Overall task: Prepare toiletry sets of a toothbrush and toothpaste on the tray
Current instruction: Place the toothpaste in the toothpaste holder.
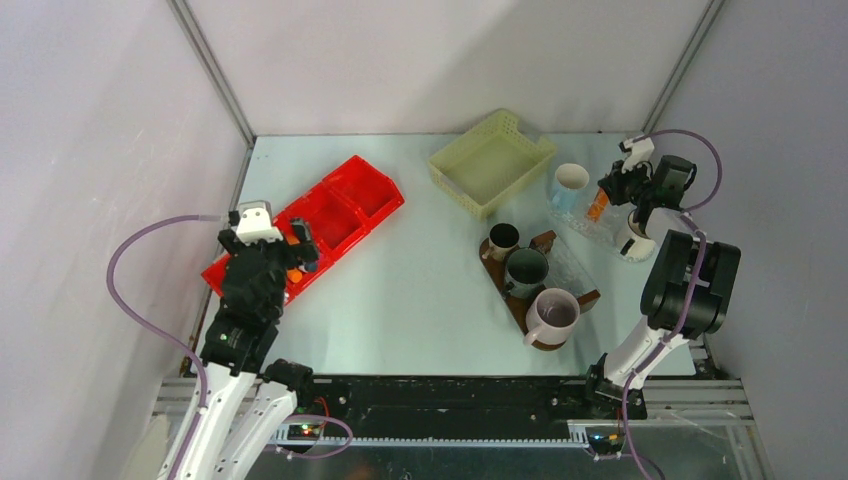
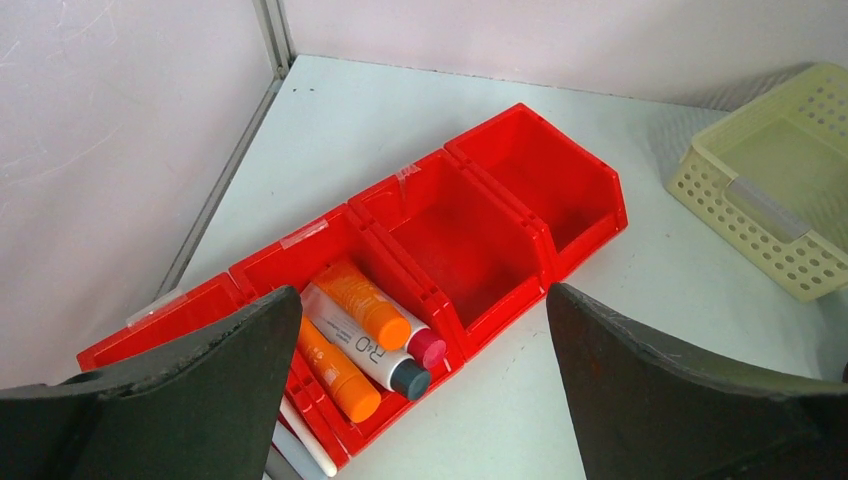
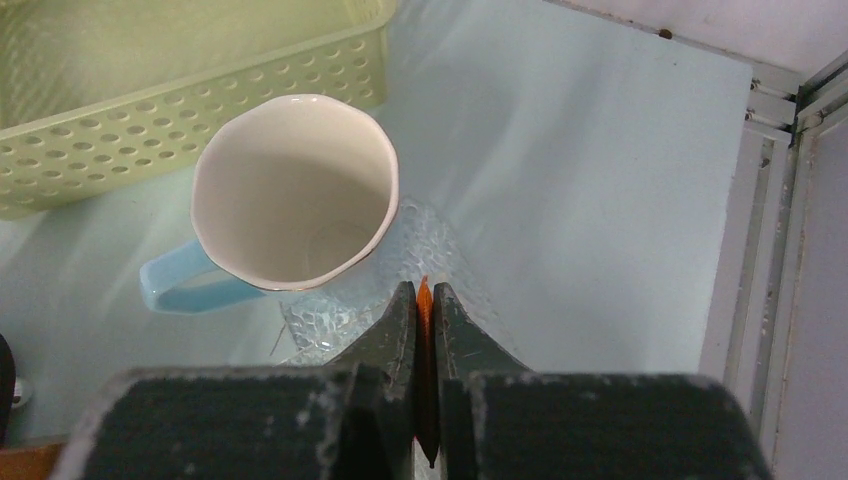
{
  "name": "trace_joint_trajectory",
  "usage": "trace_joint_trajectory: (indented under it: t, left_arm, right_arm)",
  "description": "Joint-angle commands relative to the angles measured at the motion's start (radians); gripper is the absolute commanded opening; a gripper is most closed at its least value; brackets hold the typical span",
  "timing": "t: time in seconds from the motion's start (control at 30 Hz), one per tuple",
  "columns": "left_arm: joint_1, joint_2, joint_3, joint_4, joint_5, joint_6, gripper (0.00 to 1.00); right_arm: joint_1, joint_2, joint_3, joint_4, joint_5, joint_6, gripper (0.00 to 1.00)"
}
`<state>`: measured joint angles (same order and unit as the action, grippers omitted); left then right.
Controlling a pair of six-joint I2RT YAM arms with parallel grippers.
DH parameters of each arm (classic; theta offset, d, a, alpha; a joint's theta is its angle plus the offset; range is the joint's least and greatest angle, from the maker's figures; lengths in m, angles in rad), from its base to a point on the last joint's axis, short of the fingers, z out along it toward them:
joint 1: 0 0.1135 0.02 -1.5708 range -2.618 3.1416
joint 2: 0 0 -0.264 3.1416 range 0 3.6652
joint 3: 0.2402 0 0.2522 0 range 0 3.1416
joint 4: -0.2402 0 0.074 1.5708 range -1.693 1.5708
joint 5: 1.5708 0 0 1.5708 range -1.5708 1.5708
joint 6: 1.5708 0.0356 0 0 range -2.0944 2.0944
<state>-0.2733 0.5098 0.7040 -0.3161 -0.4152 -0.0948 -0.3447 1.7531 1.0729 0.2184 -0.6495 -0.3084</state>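
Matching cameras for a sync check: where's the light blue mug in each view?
Top external: light blue mug upper right, just right of the yellow basket.
Left wrist: not in it.
Right wrist: mug centre-left, below the basket.
Shared landmark: the basket, also at the left wrist view's right edge.

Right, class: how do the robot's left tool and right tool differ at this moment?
The left tool stands wide open, holding nothing; the right tool is shut on a thin orange tube. The left tool hangs over the red bin with its toothpaste tubes; the right tool is beside the light blue mug, near the yellow basket. Both are dark.
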Motion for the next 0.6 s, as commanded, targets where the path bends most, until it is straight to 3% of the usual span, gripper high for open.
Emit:
trace_joint_trajectory:
  t: [0.0,0.3,0.57]
  left_arm:
    - [0.009,0.000,-0.006,0.033,0.007,0.027,1.00]
    - [0.011,-0.003,-0.008,0.035,0.010,0.030,1.00]
    - [0.010,-0.014,-0.009,0.033,0.013,0.032,1.00]
  right_arm:
    - [-0.005,0.007,0.052,0.065,-0.026,-0.027,0.06]
    - [-0.001,0.008,0.052,0.043,-0.036,-0.054,0.17]
    - [0.005,-0.024,0.052,0.010,-0.024,-0.083,0.41]
